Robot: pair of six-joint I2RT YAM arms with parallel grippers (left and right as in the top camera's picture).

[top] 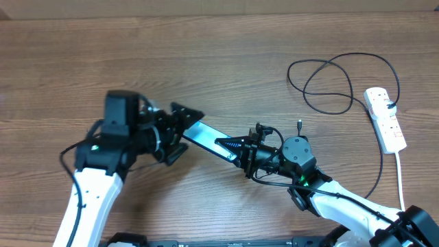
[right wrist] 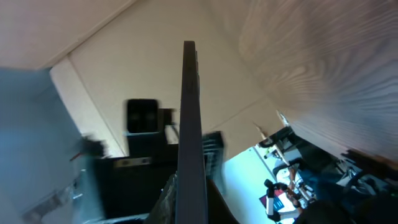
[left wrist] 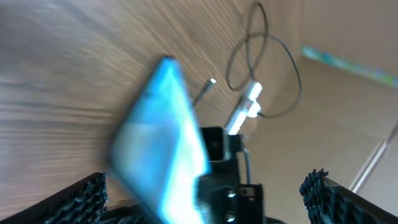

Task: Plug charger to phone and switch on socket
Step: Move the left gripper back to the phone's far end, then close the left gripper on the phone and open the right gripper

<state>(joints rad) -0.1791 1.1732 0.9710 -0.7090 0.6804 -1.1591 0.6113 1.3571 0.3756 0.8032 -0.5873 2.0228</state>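
The phone (top: 206,134) is held off the table between the two arms, tilted, with its light blue screen showing blurred in the left wrist view (left wrist: 161,137). My right gripper (top: 236,149) is shut on its right end; the right wrist view shows the phone edge-on (right wrist: 189,124) between the fingers (right wrist: 189,202). My left gripper (top: 182,132) is open, its fingers wide apart either side of the phone's left end (left wrist: 205,186). The charger cable (top: 329,82) lies looped at the far right, its connector tip (top: 300,125) free on the table. The socket (top: 384,120) lies beside the loop.
The socket's thick white cord (top: 401,178) runs toward the front edge at the right. The socket (left wrist: 245,109), the cable loop (left wrist: 261,62) and the connector tip (left wrist: 211,82) also show in the left wrist view. The tabletop is bare wood (top: 206,55).
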